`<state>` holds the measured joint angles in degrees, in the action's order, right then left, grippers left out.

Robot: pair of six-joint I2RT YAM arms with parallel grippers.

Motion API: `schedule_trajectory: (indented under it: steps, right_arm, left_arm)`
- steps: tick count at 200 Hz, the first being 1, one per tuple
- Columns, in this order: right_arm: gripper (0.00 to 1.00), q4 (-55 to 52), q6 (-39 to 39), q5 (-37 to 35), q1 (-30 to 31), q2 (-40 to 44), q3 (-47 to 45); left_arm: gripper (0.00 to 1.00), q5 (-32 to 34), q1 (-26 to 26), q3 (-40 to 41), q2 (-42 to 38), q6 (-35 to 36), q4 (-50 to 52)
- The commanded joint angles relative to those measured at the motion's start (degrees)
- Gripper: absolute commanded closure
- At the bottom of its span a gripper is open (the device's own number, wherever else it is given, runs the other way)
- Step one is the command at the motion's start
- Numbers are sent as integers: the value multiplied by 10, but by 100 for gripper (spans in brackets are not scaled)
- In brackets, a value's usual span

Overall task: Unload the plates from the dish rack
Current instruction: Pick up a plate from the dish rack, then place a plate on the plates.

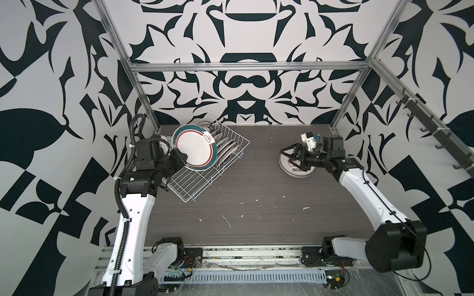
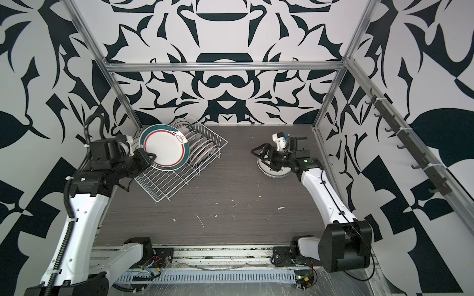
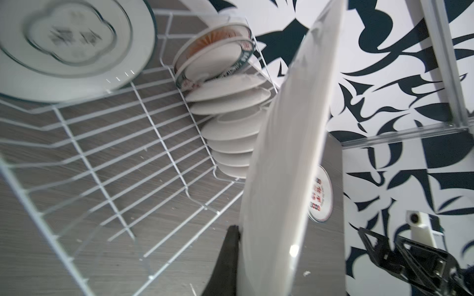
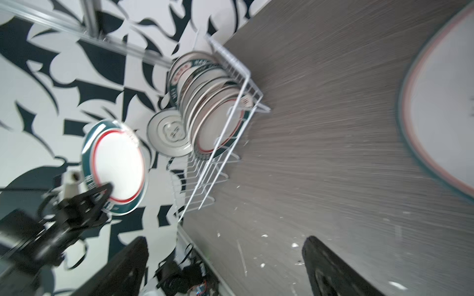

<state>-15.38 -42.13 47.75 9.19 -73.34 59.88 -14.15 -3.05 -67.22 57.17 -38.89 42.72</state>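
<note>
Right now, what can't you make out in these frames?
- Count of racked plates: top views, overlapping, and the held plate covers part of the dish rack.
- Print on table plate: top views, right end effector over it; right wrist view, blurred, cut off.
- Second finger of left end effector: left wrist view, behind the held plate.

White flecks [image 1: 226, 221] dot the dark wood-grain table [image 1: 256, 179].

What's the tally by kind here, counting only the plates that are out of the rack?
teal-rimmed plate, in the left gripper: 1
red-lettered plate, on the table below the right gripper: 1
Total: 2
</note>
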Motion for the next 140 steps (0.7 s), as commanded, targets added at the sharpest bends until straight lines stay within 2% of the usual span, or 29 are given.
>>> schedule_trajectory:
  steps: [1, 28, 54, 74, 109, 140]
  right_arm:
    - [8, 132, -108, 18, 75, 2, 20]
    - [13, 128, -125, -26, 157, -30, 64]
    - [18, 146, -143, -54, 193, -61, 74]
    - [20, 151, -144, -70, 209, -84, 77]
    - [23, 200, -167, -66, 223, -126, 78]
    - [32, 228, -179, -63, 230, -156, 89]
  left_arm:
    - [100, -21, -44, 43, -4, -107, -120]
    - [100, -37, -86, 92, 16, -154, -212]
    - [100, -51, -115, 121, 29, -179, -279]
    - [100, -85, -116, 167, 30, -228, -372]
    - [100, -98, -130, 172, 45, -224, -380]
    - [100, -106, -136, 176, 45, -228, -393]
